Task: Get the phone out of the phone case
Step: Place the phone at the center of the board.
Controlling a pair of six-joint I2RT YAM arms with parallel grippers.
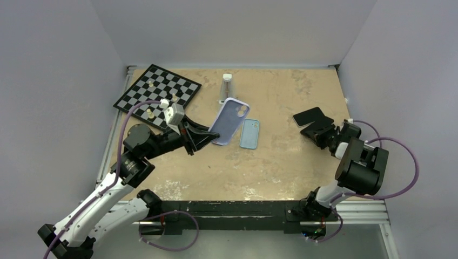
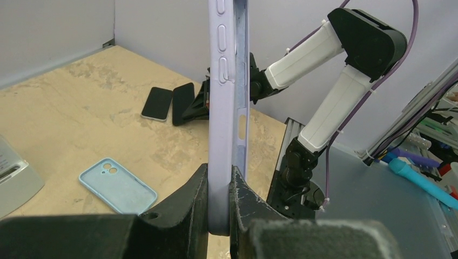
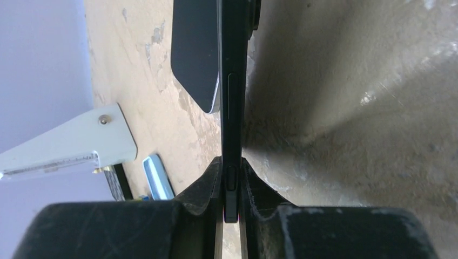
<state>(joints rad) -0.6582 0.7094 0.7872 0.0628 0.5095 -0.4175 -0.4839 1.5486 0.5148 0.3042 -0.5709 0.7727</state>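
- Tan, scuffed table (image 1: 281, 162) enclosed by plain grey walls; a chessboard (image 1: 156, 91) sits at the far left corner.
- Left gripper (image 1: 208, 135) (image 2: 219, 178): jaws clamped on the near end of the purple case (image 1: 229, 121) (image 2: 224, 108), which is lifted off the table near its middle.
- Purple case: long axis runs straight out from the jaws, away and to the right in the top view. The camera cut-out is at the far end, and the open inner side faces the overhead camera. In the left wrist view it stands edge-on, side buttons showing.
- Blue case (image 1: 249, 134) (image 2: 118, 185): flat on the table just right of the purple case, open inner side up.
- Right gripper (image 1: 318, 135) (image 3: 231, 167): jaws closed tight on the near end of the black phone (image 1: 320, 128) (image 3: 232, 81), at the right side of the table, well apart from the purple case.
- Phone: seen edge-on from the right wrist, long axis slanting across the jaws, pointing away and to the right. Contact with the table cannot be determined.
- Second phone (image 1: 310, 115) (image 3: 195, 54): flat on the table just beyond the held one.
- Left arm: elbow bent, forearm reaching right toward the table's middle.
- Right arm: folded at the right edge, wrist aimed left and away.
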